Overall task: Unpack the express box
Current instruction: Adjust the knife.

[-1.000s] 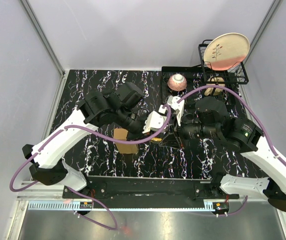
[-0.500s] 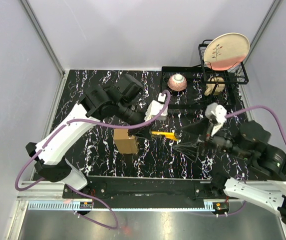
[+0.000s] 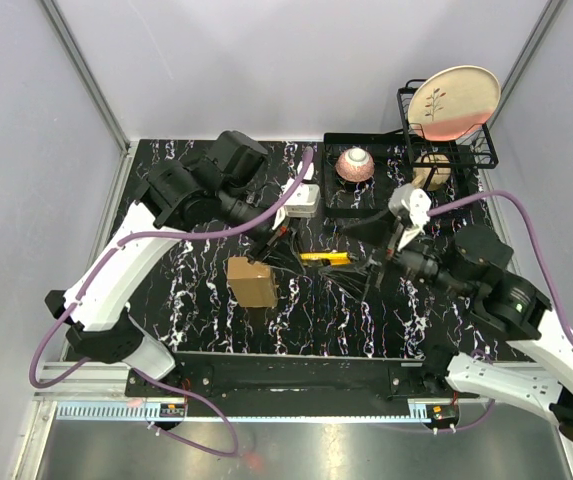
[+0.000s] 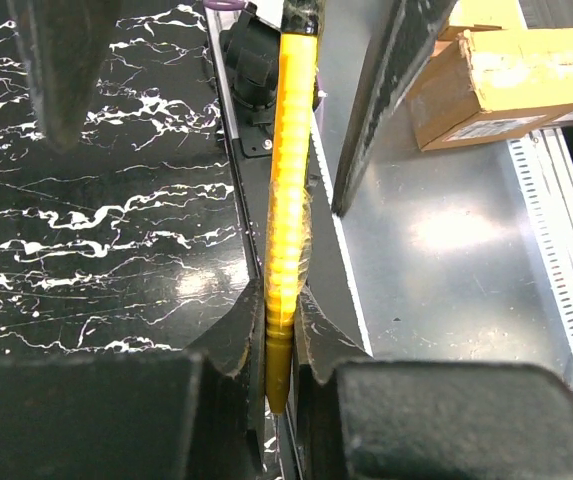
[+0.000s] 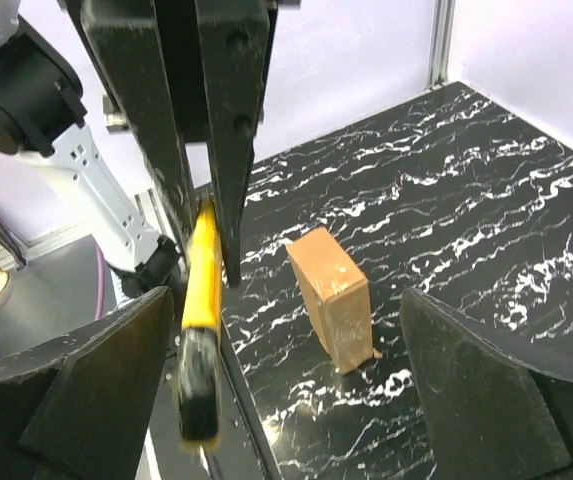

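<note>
Nearest the arm bases, the small, flat, plain brown cardboard express box (image 3: 251, 282) stands alone on the black, white-veined, marble-patterned bench (image 3: 166, 180). It is up on a narrow side, its matte faces are smooth, and its flap looks shut. Just beyond it, the left claw (image 4: 280, 310) is pressed together on the slim, ribbed yellow plastic utility knife (image 4: 288, 150), pinching its handle between two black fingers so that the long body juts out ahead of them. The right claw (image 3: 366, 250) is spread wide near the knife's other end and holds nothing. From its wrist view the box lies between its fingers but well beyond them. The step in hand seems to be readying the cutter, with the box itself not yet opened. The next move probably calls for the empty claw to close on the knife and take it from the left one; the light carton could easily tip or slide on the glossy bench. Farther back sit a round, speckled pink ceramic bowl (image 3: 354, 164) and a black wire rack (image 3: 406, 100) holding a cream and pink plate (image 3: 453, 100) on edge.
</note>
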Robot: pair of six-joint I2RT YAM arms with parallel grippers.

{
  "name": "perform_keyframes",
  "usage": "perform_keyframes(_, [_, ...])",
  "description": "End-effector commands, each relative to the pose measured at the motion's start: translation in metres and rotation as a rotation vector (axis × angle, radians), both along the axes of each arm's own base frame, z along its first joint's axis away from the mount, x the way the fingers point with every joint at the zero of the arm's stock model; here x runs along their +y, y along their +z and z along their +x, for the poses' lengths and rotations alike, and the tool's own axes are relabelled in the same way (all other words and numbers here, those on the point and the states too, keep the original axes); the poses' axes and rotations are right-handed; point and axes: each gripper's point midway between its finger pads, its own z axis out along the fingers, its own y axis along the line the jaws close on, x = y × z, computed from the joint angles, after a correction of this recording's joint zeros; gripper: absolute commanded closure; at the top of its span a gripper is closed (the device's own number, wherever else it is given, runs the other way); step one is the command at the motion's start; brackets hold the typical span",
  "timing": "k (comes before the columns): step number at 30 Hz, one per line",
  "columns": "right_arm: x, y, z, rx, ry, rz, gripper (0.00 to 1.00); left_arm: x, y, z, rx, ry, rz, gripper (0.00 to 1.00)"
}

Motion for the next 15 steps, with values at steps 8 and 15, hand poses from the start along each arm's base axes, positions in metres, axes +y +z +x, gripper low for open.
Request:
perform_keyframes(8, [0.047,0.055,0.003,-0.095,0.143,0.124,0.12,0.01,0.028,-0.008,0.017,-0.042,-0.139,1.0])
perform_keyframes(15, [0.061,0.051,0.0,-0.067,0.201,0.132,0.42,0.018,0.026,-0.005,0.035,-0.02,-0.16,1.0])
